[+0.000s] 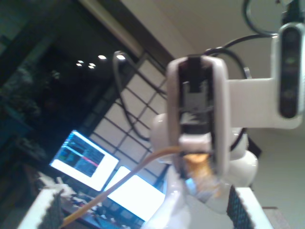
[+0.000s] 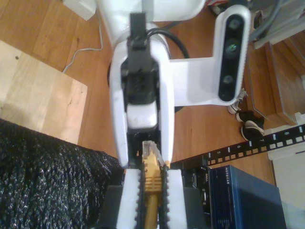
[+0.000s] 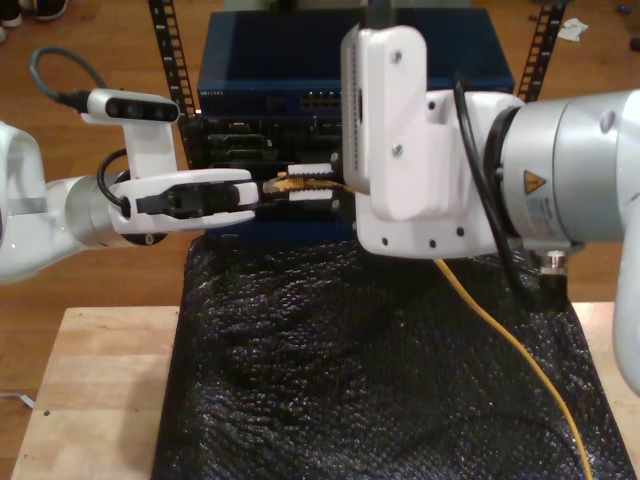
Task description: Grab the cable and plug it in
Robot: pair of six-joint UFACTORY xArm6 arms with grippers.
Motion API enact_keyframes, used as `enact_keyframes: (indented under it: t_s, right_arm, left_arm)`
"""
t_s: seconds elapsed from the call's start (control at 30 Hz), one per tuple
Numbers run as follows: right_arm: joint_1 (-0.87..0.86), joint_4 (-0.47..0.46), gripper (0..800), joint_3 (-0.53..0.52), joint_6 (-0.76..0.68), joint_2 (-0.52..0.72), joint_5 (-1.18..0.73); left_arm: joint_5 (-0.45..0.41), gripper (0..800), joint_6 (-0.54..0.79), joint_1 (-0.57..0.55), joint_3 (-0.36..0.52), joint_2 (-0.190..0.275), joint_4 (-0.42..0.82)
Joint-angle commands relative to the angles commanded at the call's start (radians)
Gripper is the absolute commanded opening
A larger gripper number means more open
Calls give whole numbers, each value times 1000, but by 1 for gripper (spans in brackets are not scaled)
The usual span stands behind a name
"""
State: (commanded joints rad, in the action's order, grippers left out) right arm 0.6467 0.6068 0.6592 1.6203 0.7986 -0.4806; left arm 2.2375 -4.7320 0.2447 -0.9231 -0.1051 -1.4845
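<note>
The yellow-orange cable runs from the exterior view's lower right up to my second gripper, which is shut on it just behind the clear plug. In the second wrist view its toothed pads clamp the cable's boot, and the plug tip reaches the tip of my first gripper. My first gripper comes in from the exterior view's left. It is open, with its pads far apart. Ahead of them hangs my second gripper holding the plug, and the cable trails away.
A blue network switch sits in a rack behind both grippers, and it reads Netgear. A black bubbly mat covers the wooden table. Shoes lie on the wood floor.
</note>
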Motion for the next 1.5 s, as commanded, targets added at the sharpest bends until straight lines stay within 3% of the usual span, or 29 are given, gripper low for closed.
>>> enact_keyframes:
  t_s: [0.5, 0.6, 0.93, 1.23, 1.5]
  right_arm:
    - [-267, 0, 0, 25, -97, -29, -173]
    - [-342, 0, 0, 35, -98, -74, -236]
    - [-443, -11, 0, 41, -115, -152, -284]
    - [-445, -127, 0, 60, -199, -221, -284]
    - [-445, -192, 0, 60, -247, -290, -284]
  left_arm:
    - [-198, 799, 9, 3, -12, 115, 130]
    - [-252, 799, 8, 5, -23, 123, 184]
    - [-494, 799, 9, 3, -37, 236, 457]
    - [-514, 799, 14, 18, -89, 304, 671]
    - [-529, 799, 103, 123, -155, 310, 853]
